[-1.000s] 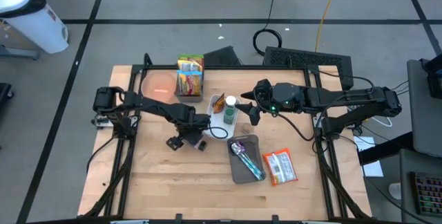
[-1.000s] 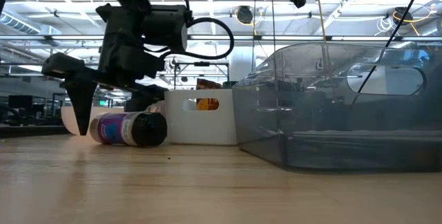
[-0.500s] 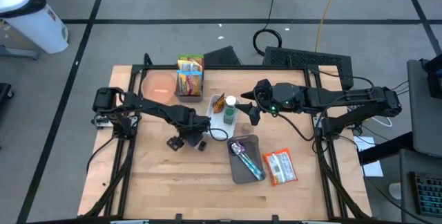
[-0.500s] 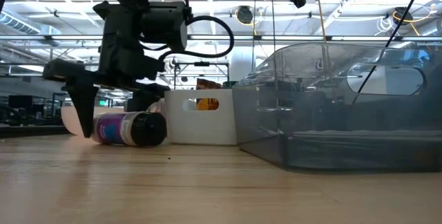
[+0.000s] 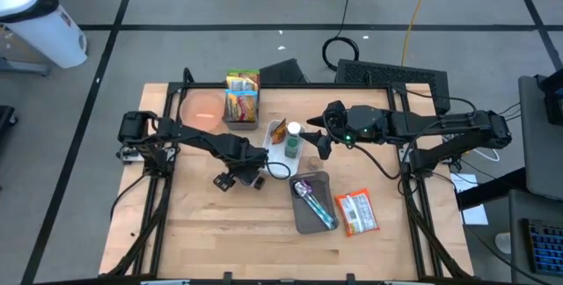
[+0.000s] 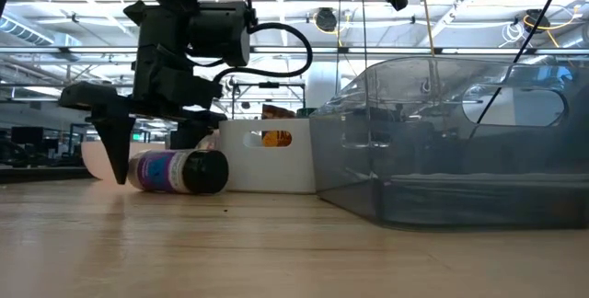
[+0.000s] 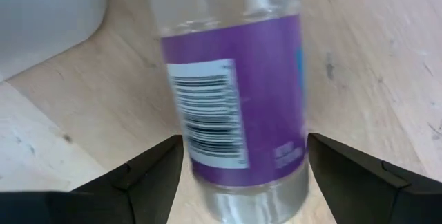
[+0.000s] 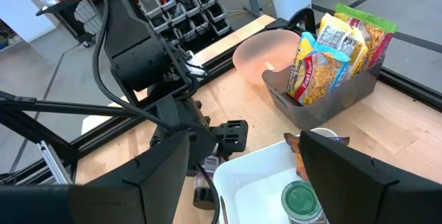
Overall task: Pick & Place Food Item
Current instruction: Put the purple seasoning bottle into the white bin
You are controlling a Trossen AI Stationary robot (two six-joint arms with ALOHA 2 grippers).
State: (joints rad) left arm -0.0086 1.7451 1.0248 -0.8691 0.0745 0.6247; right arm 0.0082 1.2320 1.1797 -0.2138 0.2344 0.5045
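From the high view there are two arms over a wooden tabletop (image 5: pixel 193 223). The left pincer (image 5: pixel 237 179) sits down at the tabletop over one small bottle (image 5: pixel 249 179), fingers spread wide. The right pincer (image 5: pixel 310 137) hangs above a white bin (image 5: pixel 280 144), also wide, gripping nothing. One pink bowl (image 5: pixel 201 109), one grey box of snack packs (image 5: pixel 241 97), one grey tray (image 5: pixel 310 204) holding a blue-handled utensil, one red-and-white packet (image 5: pixel 357 212) lying flat beside that tray.

Low view — the bottle (image 6: pixel 177 171) lies on its side on the wood: purple label, dark cap, round shape. The left pincer's fingers straddle it, one fingertip (image 6: pixel 117 155) touching down just beside it. A clear plastic tub (image 6: pixel 451 142) fills the right half.

Left wrist view: the bottle (image 7: pixel 231 99) lies between the two dark fingers, clear plastic, glossy purple label with a barcode — not squeezed.

Right wrist view: bowl (image 8: pixel 266 52) is smooth and translucent, snack packs (image 8: pixel 335 44) crinkly, one green-lidded jar (image 8: pixel 302 200) in the white bin.
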